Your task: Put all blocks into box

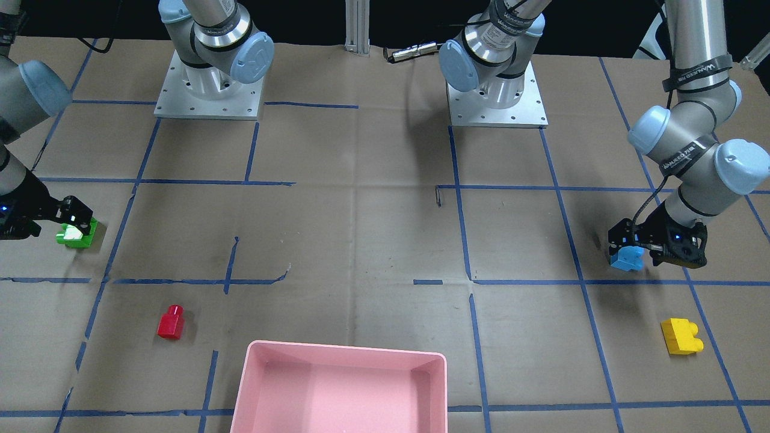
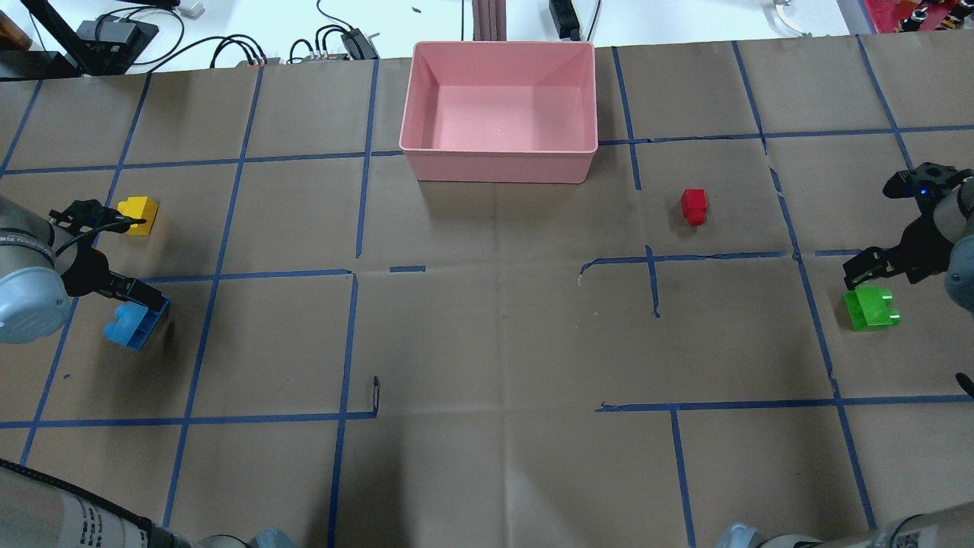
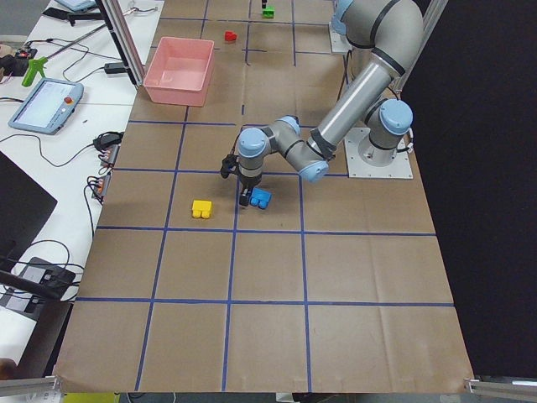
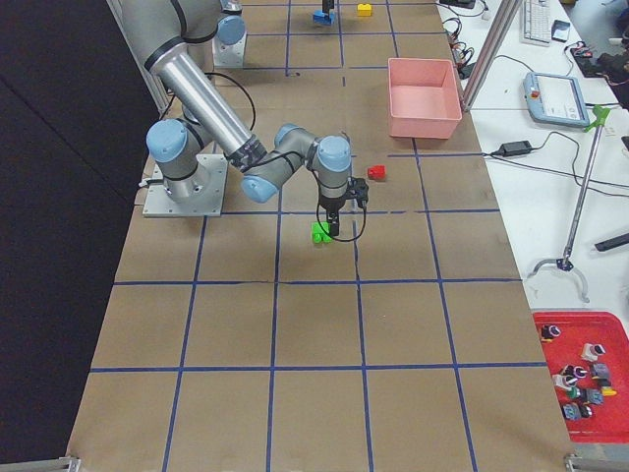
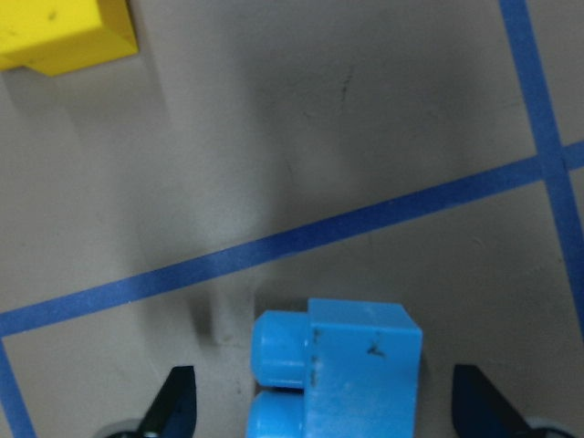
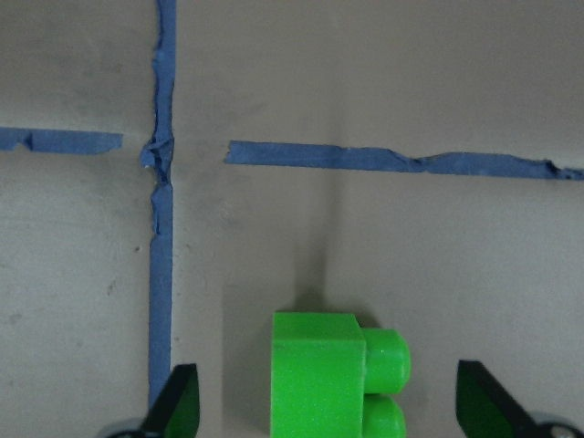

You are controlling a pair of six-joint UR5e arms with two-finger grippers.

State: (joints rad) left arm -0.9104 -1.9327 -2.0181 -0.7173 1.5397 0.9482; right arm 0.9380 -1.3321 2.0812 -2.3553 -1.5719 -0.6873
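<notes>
Both arms at pick, nothing in the box yet

- Box (image 2: 498,158): pink, empty, sits at the middle of the counter's far edge, on the operators' side
- Left fingers (image 5: 178,401): apart, one either side of the light blue brick (image 5: 351,365), not touching it. This brick lies about midway between the counter's middle and its left edge. Its studs face one finger and its flat back faces the other
- Yellow brick (image 2: 138,215): also in the left half, just beyond the blue one toward the far edge, untouched
- Right fingers (image 6: 479,401): apart, straddling the green brick (image 6: 333,379) with clear gaps on both sides. This brick lies about midway between the counter's middle and its right edge, studs turned toward one finger
- Red brick (image 2: 694,206): right half of the counter, between the box and the right edge, standing alone

My read: first step of four, a grasp lining up on each side. Both bricks look roughly centred between the tips. I cannot tell from the wrist views how low the tips sit

Next I'd confirm depth, then close on both bricks; the stud side may let a brick twist, so squeeze slowly. After that, lift and carry each toward the middle of the far edge, arriving one at a time
</notes>
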